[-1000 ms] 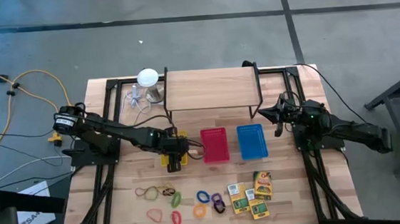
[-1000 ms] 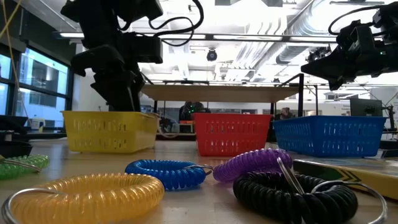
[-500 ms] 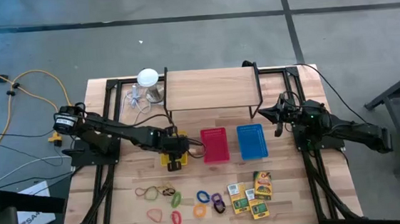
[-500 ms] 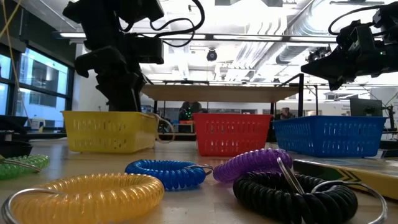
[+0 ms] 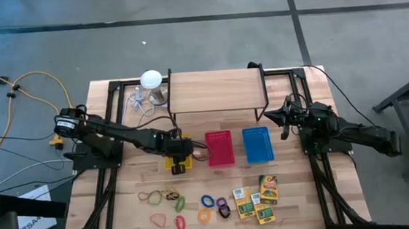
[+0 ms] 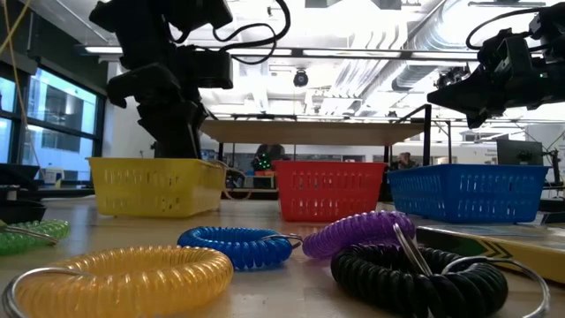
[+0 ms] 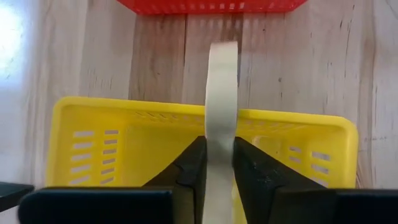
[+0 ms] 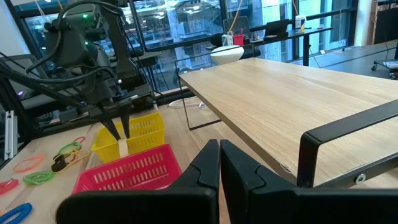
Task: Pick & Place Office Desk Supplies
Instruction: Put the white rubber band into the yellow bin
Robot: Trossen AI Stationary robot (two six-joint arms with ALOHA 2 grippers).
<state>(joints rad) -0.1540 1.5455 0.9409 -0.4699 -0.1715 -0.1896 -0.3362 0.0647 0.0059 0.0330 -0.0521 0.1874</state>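
My left gripper [image 7: 219,146] stands over the yellow basket [image 7: 93,124], shut on a pale cream band [image 7: 221,87] that I see edge-on. The high view has this gripper [image 5: 179,162] left of the red basket [image 5: 219,148]. Thin rubber bands [image 5: 152,197], bright coil rings [image 5: 210,202] and yellow-and-green card boxes [image 5: 258,198] lie flat on the near part of the table. My right gripper [image 5: 284,123] waits shut by the shelf's right end, holding nothing. My left gripper pinches the cream band's two flat faces [image 7: 221,134] between its two fingers. The fingers come steeply from above, slanting toward the table's right. The band stands on edge and reaches out past the fingertips [image 8: 122,147], clear above the yellow basket's inside.
A blue basket [image 5: 257,144] stands right of the red one. A wooden shelf on a black frame [image 5: 216,91] spans the far middle. A white round-topped object with a cable [image 5: 150,80] sits at the far left. Coil rings [image 6: 234,247] lie right before the low camera.
My left gripper's fingers have drawn together on the pale band above the yellow basket. The arm itself has kept its place.
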